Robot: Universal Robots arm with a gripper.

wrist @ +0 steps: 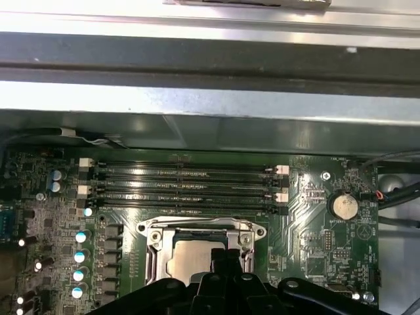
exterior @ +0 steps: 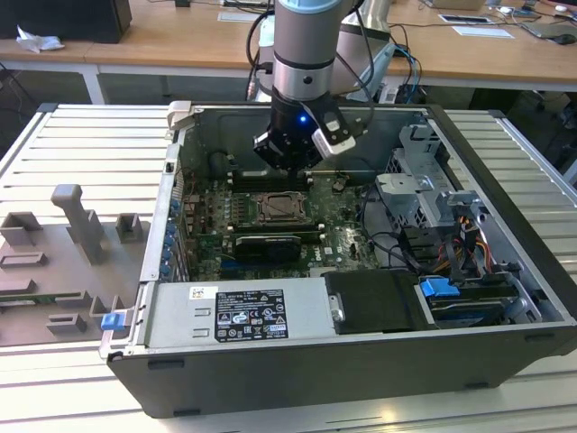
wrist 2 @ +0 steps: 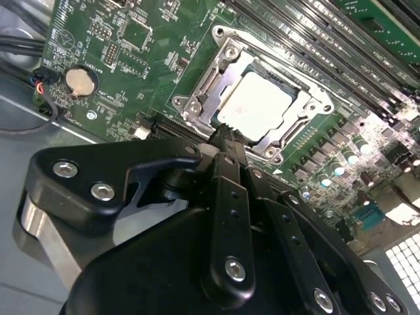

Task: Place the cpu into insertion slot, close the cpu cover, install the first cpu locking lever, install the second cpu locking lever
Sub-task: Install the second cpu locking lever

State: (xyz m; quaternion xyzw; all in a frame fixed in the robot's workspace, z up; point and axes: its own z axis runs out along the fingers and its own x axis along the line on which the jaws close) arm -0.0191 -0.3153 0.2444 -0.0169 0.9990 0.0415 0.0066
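The cpu (wrist 2: pixel 261 102) lies flat in the insertion slot (exterior: pixel 280 208) on the green board, its pale silvery top showing through the window of the cpu cover (wrist 2: pixel 197 100). The cover lies down over the socket, with its metal frame around the chip (wrist: pixel 190 257). In the exterior view my gripper (exterior: pixel 290 161) hangs inside the open case, just above and behind the socket. In both wrist views the black fingertips (wrist 2: pixel 226 134) meet in one point over the socket's edge, shut with nothing between them.
Long memory slots (wrist: pixel 184 184) run beside the socket, and a coin battery (wrist: pixel 344 206) sits on the board. A black graphics card (exterior: pixel 266 244), power supply (exterior: pixel 239 314) and drive cage with cables (exterior: pixel 424 194) crowd the case. Grey fixtures (exterior: pixel 72 234) stand on the table at the exterior view's left.
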